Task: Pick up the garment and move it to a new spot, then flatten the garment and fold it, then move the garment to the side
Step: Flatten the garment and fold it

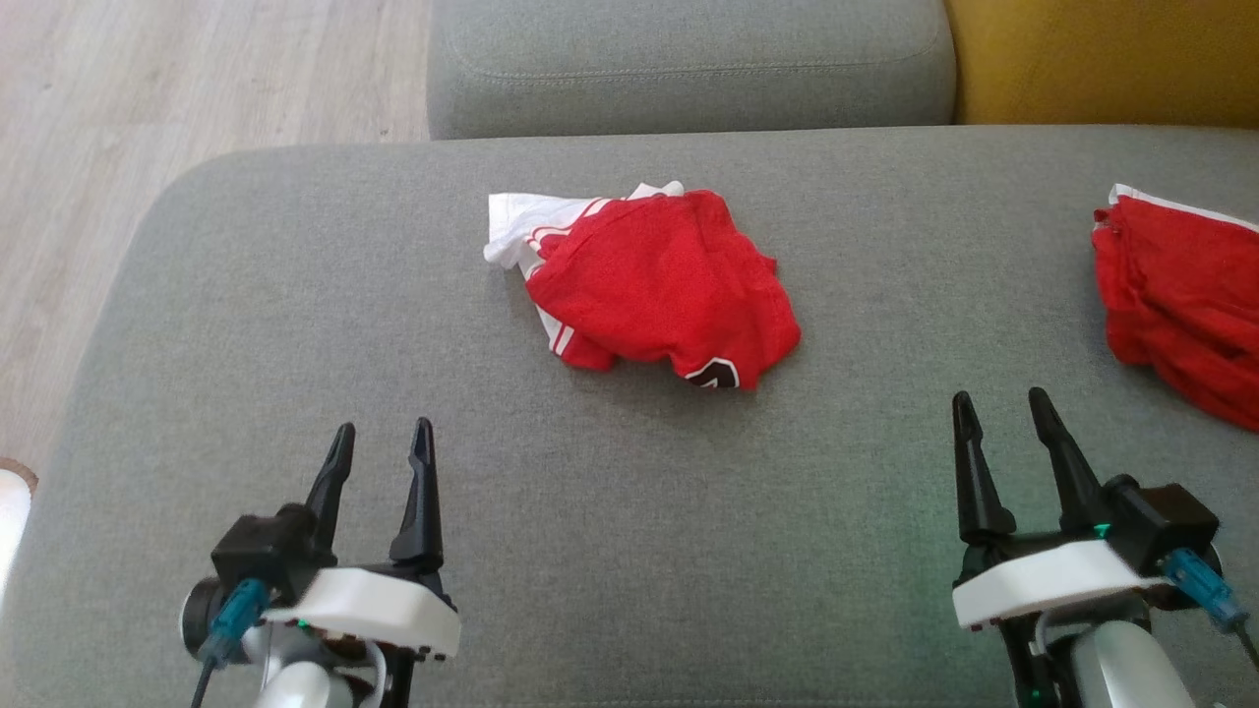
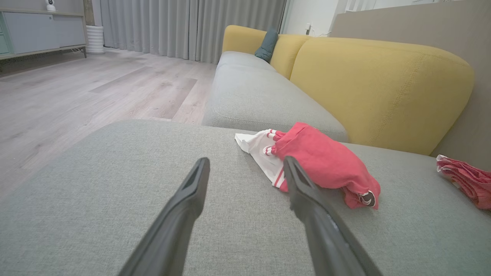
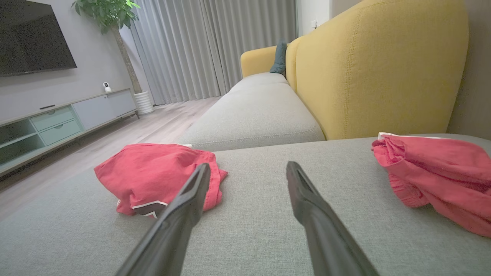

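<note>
A crumpled red garment with white striped trim and a dark patch at its near hem lies in the middle of the grey cushion. The left wrist view has that garment ahead and to the right; the right wrist view has it ahead and to the left. My left gripper hovers open near the cushion's front left, well short of the garment. My right gripper is open at the front right, with nothing between its fingers.
A second red garment lies bunched at the cushion's right edge, close to my right gripper. Behind are another grey seat cushion and a yellow sofa back. Wooden floor lies to the left.
</note>
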Controlling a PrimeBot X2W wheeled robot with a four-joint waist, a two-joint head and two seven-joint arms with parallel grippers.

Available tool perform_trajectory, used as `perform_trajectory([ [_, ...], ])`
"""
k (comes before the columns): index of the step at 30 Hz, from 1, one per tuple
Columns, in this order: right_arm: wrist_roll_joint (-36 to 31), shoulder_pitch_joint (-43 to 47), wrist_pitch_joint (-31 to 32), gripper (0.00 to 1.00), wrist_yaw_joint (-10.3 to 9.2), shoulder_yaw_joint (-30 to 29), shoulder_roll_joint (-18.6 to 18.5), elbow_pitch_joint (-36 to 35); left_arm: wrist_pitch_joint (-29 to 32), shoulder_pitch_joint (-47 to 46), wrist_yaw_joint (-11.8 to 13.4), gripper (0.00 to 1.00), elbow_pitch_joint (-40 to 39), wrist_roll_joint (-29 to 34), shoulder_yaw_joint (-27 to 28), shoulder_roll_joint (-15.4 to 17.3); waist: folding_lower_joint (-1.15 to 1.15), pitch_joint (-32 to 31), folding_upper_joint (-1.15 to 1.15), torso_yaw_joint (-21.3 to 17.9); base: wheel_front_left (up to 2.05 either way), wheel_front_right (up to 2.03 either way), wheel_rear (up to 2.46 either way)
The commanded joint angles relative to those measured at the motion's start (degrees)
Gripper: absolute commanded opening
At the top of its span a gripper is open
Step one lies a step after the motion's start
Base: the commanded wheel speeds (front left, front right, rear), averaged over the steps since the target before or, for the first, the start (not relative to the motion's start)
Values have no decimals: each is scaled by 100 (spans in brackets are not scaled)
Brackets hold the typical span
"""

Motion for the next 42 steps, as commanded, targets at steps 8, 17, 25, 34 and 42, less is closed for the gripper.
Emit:
perform_trajectory([
  [8,-117,-261,4,100,-5,79,-17,-159,-71,-171,-29,100,-167,27,187,4,0,90,0,81,0,0,0],
  [17,-749,-1160,460,100,-5,-165,-17,-116,-71,-328,-58,100,-258,94,164,-81,0,517,0,435,0,0,0],
  [25,-1166,-2998,1485,100,-5,-165,-790,1403,-71,-614,-205,100,-267,246,78,-330,0,1323,0,1328,0,0,0],
  [34,-544,-4327,2115,100,-5,218,-1279,2887,-71,-824,-376,100,-240,384,41,-543,0,1913,0,2012,0,0,0],
  [42,63,-4852,2630,100,-5,809,-1461,3691,-71,-895,-451,100,-251,425,55,-652,0,2142,0,2215,0,0,0],
])
